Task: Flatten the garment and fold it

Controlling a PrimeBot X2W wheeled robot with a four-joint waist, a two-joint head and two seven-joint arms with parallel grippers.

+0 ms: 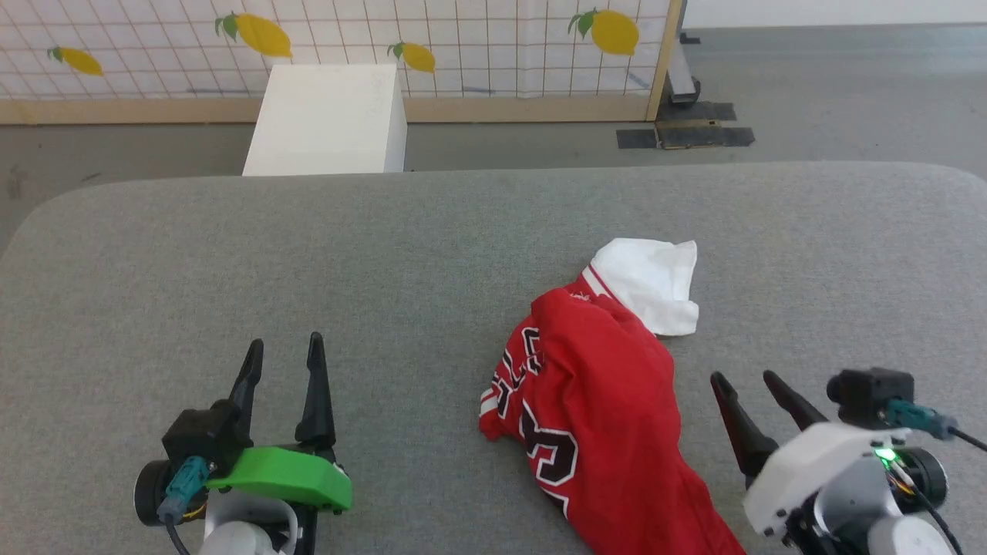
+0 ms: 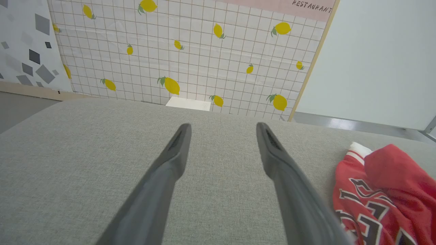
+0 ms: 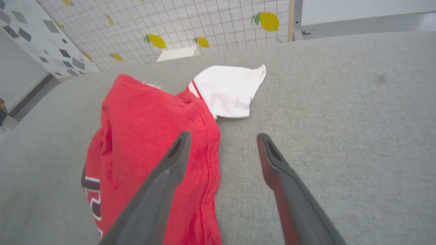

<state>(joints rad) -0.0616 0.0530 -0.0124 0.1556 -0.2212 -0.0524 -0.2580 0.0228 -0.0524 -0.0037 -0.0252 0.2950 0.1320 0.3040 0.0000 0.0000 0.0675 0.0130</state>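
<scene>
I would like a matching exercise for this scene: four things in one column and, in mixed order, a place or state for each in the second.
Things:
1. left gripper
2. right gripper
3. white sleeve
4. white box

Places or states:
A. on the floor beyond the table
B. jaws open, close beside the garment
C. jaws open over bare table, apart from the garment
D. lying at the garment's far end

Pairs: 1-C, 2-B, 3-D, 4-A

Fingers spread, nothing held: left end effector (image 1: 284,340), right end effector (image 1: 742,376).
</scene>
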